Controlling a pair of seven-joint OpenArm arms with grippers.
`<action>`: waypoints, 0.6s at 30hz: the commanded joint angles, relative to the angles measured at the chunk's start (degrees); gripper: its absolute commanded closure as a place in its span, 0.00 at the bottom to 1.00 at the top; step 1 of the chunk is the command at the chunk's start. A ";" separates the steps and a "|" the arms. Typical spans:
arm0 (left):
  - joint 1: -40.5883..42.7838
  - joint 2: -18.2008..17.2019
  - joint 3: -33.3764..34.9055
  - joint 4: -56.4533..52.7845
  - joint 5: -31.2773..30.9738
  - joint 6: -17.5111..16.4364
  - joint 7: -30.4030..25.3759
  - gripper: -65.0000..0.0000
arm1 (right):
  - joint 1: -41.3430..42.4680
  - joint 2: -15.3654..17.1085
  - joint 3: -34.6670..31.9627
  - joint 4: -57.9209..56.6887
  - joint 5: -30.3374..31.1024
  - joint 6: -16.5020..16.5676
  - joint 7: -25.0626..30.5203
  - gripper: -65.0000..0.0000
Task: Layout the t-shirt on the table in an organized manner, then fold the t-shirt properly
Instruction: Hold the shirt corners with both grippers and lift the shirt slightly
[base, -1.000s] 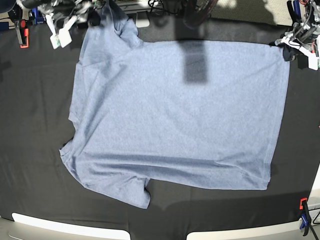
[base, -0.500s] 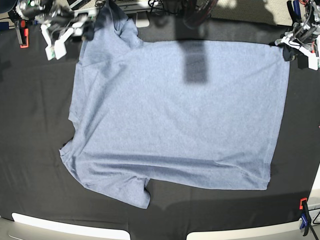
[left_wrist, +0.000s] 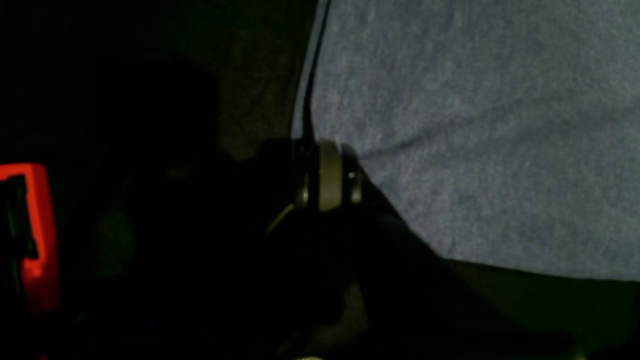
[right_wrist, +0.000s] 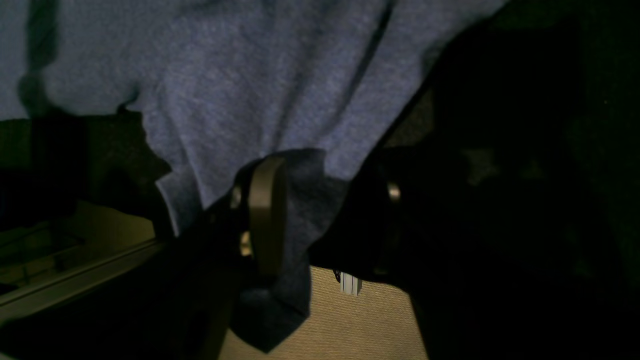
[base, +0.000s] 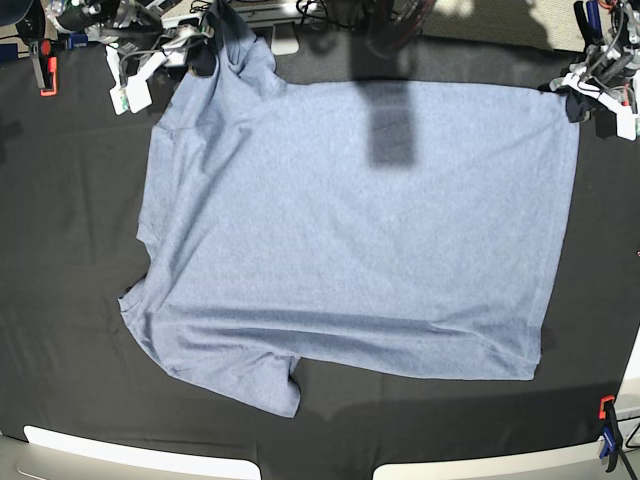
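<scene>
So the t-shirt (base: 350, 230) is spread mostly flat across the middle of the black tabletop (base: 70, 300), plain side up, body lying sideways with the hem toward the base view's right and the sleeves on its left. The near sleeve looks decent, but the far one is bunched up at the top-left corner and partly lifted.

Left end effector (left_wrist: 320, 172) is clamped shut right on the far hem corner, the edge of the fabric running between the closed jaws. Right end effector (right_wrist: 320, 205) has its jaws standing fairly wide with a dark fold of the far sleeve hanging between them. Whether it's really gripping or the cloth is just draped there, I can't tell.

What I'd worry about: if the right one lets go or pulls unevenly, that sleeve drops in a crumpled heap and the layout isn't square for folding. And with the left one pinning its corner, any tug from the sleeve side could skew the whole body or drag new wrinkles across it.

Writing: none readable. No print or tag shows on the upward face.
</scene>
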 joint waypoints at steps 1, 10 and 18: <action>0.33 -0.81 -0.35 0.68 -0.52 -0.42 -0.66 1.00 | -0.37 0.42 0.00 0.66 0.61 0.63 0.04 0.62; 0.37 -0.81 -0.37 0.68 -0.55 -0.39 -0.20 1.00 | -0.39 0.46 0.39 1.62 -0.52 6.53 2.19 1.00; 4.85 -2.71 -0.37 3.80 -5.68 -0.42 2.80 1.00 | -5.49 0.48 10.38 9.99 6.47 6.53 -4.26 1.00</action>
